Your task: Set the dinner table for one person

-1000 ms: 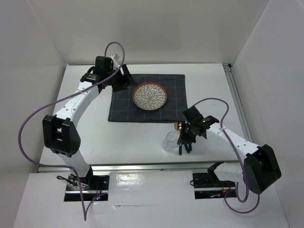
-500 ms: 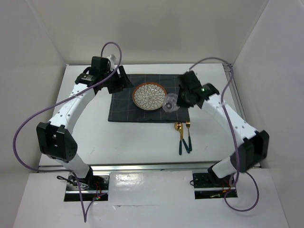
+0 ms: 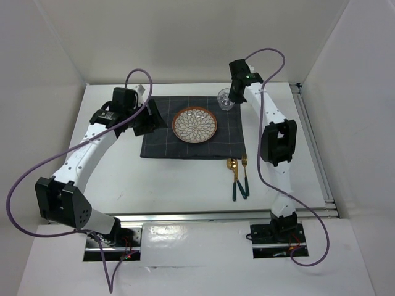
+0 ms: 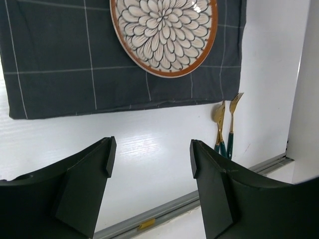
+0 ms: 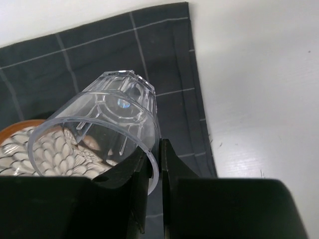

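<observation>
The white bench (image 3: 185, 179) lies bare left of the checked cloth (image 3: 160, 139), along the cloth's near edge, and right of it up to the side rail (image 3: 313, 148). The only things there are a spoon (image 3: 233, 180), knife and fork (image 3: 245, 179), the spoon and knife overlapping, just near the cloth's near right corner; a plate (image 3: 195, 124) sits mid-cloth. The right end effector (image 5: 155, 159) is clamped on the rim wall of a clear glass (image 5: 107, 124), held tilted over the cloth's far right corner. The left end effector (image 4: 152, 149) hangs over the cloth's left edge, fingers apart, gripping nothing.
</observation>
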### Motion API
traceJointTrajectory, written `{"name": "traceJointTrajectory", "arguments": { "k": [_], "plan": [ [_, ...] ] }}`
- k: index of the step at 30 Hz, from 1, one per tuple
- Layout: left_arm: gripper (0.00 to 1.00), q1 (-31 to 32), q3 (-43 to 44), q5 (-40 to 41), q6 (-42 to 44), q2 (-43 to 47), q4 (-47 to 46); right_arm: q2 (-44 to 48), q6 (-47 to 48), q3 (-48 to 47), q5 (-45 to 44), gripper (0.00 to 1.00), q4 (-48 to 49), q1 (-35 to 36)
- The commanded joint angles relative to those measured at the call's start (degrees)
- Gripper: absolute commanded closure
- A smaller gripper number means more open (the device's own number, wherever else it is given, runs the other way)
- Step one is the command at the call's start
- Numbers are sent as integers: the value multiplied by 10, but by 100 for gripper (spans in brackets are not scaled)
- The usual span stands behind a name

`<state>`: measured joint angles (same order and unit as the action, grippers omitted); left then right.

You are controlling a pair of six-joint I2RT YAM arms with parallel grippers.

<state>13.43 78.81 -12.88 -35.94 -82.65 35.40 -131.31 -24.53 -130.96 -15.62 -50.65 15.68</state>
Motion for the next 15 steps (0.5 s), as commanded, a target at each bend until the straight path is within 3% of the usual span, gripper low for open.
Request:
{"name": "traceJointTrajectory", "arguments": {
  "k": [1,15],
  "plan": [
    [22,-1,-10,2,6,25,-9,-18,6,-37,17,100,20,-17],
    [22,-1,-52,-8,6,18,-14,-98,-1,-41,55,100,71,-40]
  ]
}}
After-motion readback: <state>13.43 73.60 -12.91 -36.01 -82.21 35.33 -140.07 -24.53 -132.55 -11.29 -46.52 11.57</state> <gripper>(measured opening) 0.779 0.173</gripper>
